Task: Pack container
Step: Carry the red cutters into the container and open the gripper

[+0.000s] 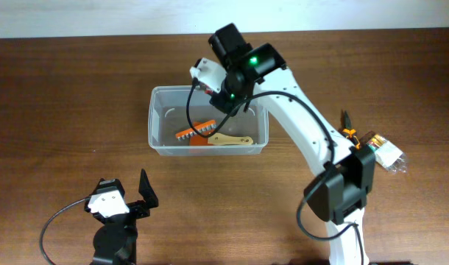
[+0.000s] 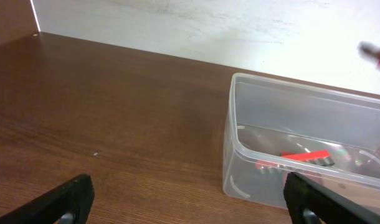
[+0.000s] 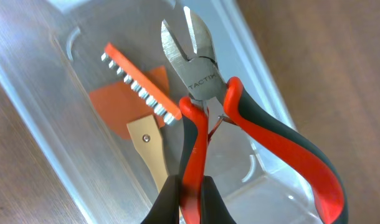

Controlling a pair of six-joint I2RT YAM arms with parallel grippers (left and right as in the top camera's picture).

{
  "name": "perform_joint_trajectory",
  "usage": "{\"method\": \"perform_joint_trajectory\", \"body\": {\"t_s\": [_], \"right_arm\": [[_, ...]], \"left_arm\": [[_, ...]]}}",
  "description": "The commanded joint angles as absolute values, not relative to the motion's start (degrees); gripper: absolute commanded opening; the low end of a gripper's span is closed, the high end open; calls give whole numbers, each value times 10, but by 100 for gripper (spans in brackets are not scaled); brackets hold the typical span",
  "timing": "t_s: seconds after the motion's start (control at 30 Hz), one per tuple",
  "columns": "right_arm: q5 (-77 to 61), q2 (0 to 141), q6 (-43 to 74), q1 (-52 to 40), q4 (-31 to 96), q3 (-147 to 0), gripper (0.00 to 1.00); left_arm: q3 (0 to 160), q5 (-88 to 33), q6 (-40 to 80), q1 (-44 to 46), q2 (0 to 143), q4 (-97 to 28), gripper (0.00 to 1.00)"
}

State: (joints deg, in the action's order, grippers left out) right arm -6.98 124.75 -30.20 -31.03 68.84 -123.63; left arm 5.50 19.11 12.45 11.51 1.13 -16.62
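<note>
Container (image 3: 71, 137) below right jaws, cutters (image 3: 205, 112) clamped above it

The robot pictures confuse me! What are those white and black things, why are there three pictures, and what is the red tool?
Those are two robot arms at a brown table. Each arm ends in a claw with two fingers. One picture looks down from above. The other two come from small cameras on each arm's wrist.

The right claw holds red and grey cutting pliers above the clear plastic container. In its wrist picture you see the pliers close up, pointing down at the box.

Inside the container lie an orange strip of little metal bits, an orange flat piece and a tan flat piece.

The left claw is open, holds nothing, and sits near the table's front edge.
</note>
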Motion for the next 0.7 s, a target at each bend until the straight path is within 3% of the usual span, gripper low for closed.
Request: {"method": "perform_joint_trajectory", "body": {"t_s": [0.0,0.2,0.23,0.3,0.4,0.5,0.67], "right_arm": [[-75,1286,-311,-312,681,-1211,4],[-106,1304,-311,-312,679,-1204,4],[-106,1306,-311,-312,679,-1204,12],[-106,1307,-311,-312,679,-1204,45],[-104,1306,-311,-312,678,-1205,69],[-90,1301,-305,-309,687,-1218,76],[40,1270,-170,-279,746,-1274,83]], "left_arm": [[53,193,119,117,8,-167,99],[53,193,119,117,8,-167,99],[53,193,119,117,8,-167,99],[53,193,119,117,8,-167,99],[53,193,119,117,8,-167,99],[53,193,119,117,8,-167,99],[53,193,119,117,8,-167,99]]}}
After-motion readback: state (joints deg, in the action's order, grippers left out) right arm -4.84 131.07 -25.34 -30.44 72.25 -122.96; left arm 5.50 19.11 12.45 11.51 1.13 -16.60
